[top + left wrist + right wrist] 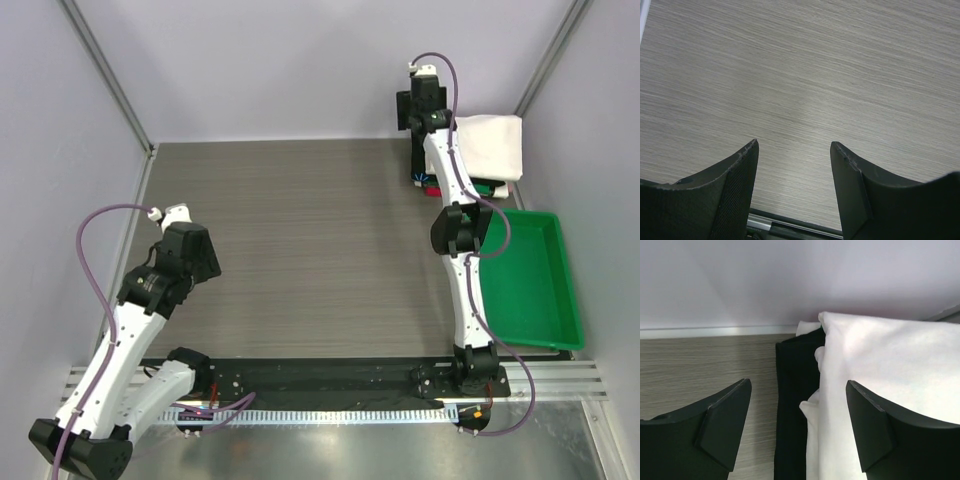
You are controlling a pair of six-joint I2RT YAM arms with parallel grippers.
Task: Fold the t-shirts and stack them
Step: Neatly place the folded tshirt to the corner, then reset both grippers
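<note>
Right gripper point(798, 384): jaws wide, nothing clamped between them. It sits at the upper right of the top view, by the back wall, right at the left edge of the t-shirts stack point(488, 148). In the right wrist view the gap between the fingers frames that edge. The black t-shirt point(792, 390) lies flat on the bench point(300, 240), and the white t-shirt point(890, 375) is folded on top, filling the right half of the frame. More white cloth pokes out between the two layers. The right finger point(875, 425) overlaps the white t-shirt in view; can't tell if it touches.

Left gripper point(794, 144): jaws moderately apart, holding nothing, only bare wood-grain bench under it. In the top view the left arm is tucked at lower left, well apart from the stack.

Green tray point(530, 285) is at the right edge of the top view, just below the stack and beside the right arm.
</note>
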